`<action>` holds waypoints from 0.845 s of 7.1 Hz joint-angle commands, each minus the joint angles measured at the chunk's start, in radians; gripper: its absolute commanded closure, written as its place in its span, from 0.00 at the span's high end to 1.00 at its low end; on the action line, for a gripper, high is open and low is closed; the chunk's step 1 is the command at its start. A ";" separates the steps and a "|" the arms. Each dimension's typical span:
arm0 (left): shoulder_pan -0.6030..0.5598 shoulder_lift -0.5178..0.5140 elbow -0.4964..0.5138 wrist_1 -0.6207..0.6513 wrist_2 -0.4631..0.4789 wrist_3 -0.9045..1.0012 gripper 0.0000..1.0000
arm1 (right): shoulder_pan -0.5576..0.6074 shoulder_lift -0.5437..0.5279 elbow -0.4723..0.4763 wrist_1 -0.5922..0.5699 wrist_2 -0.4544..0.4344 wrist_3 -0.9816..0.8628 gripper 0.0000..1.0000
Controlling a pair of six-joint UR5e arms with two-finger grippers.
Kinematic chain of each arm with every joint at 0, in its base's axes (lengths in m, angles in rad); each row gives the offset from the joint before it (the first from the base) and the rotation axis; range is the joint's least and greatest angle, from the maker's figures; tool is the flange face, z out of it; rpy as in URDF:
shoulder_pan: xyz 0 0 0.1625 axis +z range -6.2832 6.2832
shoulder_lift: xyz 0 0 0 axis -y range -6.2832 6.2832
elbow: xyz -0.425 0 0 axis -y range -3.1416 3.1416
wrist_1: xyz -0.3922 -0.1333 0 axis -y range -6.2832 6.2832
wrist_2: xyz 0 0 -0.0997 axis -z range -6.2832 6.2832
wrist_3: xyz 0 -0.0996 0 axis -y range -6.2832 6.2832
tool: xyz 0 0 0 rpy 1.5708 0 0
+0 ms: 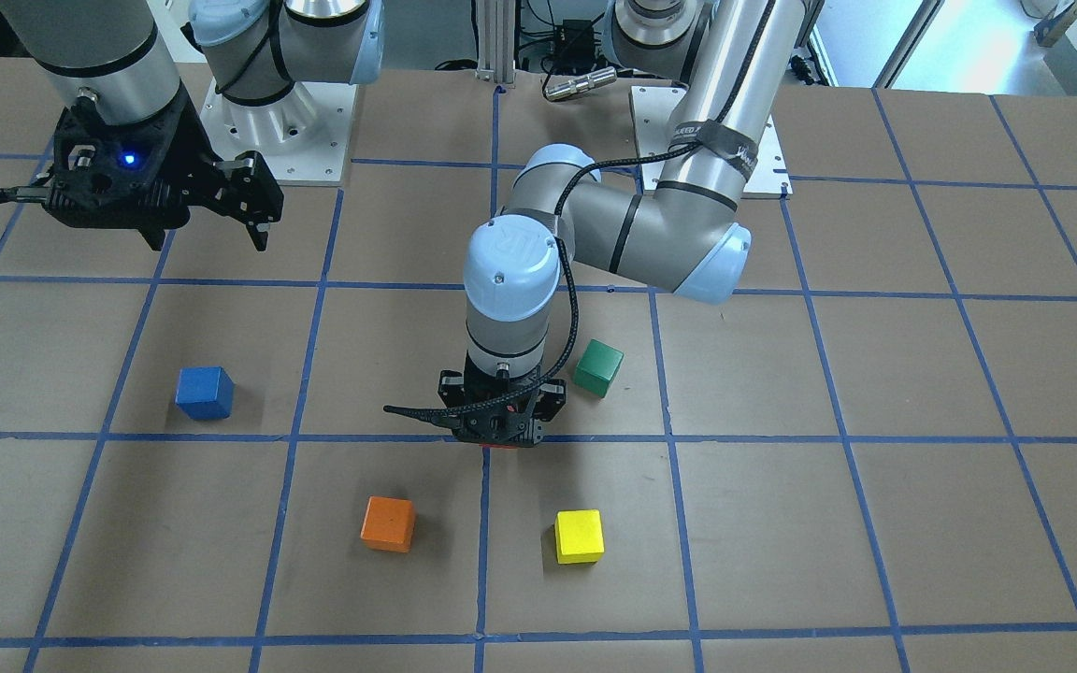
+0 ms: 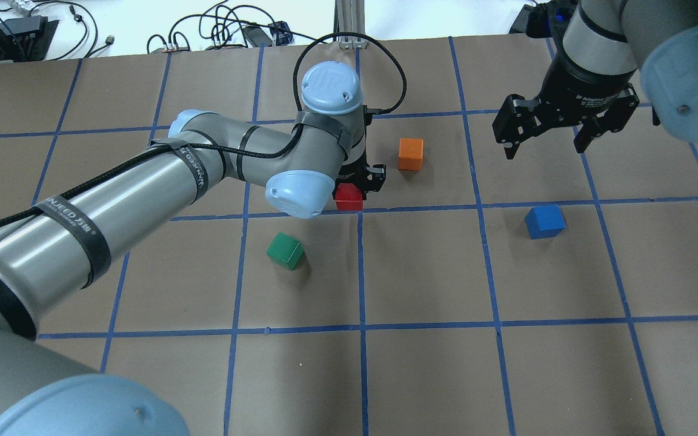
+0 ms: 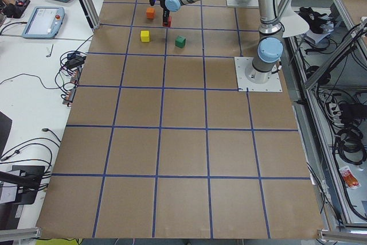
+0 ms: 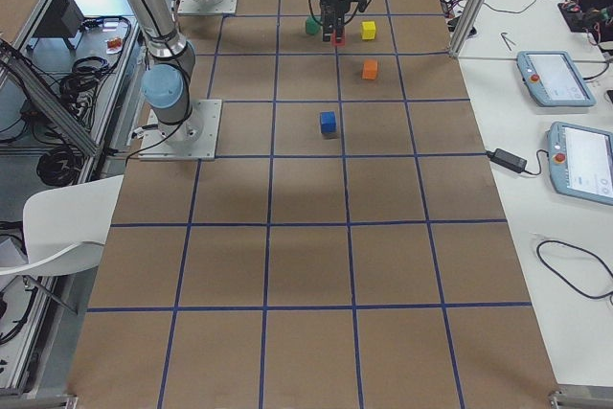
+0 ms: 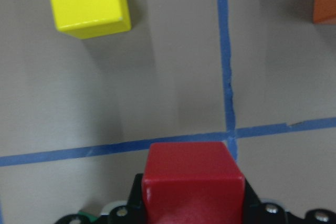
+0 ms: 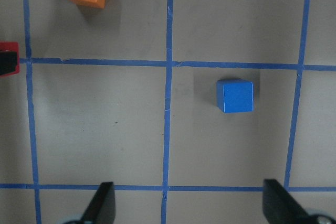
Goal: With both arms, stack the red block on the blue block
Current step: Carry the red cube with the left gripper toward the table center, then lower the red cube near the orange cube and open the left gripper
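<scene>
The red block (image 5: 191,179) sits between the fingers of my left gripper (image 2: 358,184), which is shut on it a little above the table, beside a crossing of blue tape lines. The block shows as a red cube under the wrist in the overhead view (image 2: 349,197) and as a thin red sliver in the front view (image 1: 501,447). The blue block (image 2: 545,221) stands alone on the paper, also seen in the front view (image 1: 205,392) and the right wrist view (image 6: 234,96). My right gripper (image 2: 548,145) hangs open and empty above the table, beyond the blue block.
An orange cube (image 2: 411,154) stands just beyond the left gripper. A green cube (image 2: 286,251) lies nearer the robot's base. A yellow cube (image 1: 580,536) sits at the operators' side, also in the left wrist view (image 5: 89,1). The brown paper table (image 2: 422,375) has blue tape grid lines.
</scene>
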 commanded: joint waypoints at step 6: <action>0.078 0.030 0.060 -0.059 -0.009 0.023 1.00 | -0.006 0.003 0.013 0.003 -0.036 0.004 1.00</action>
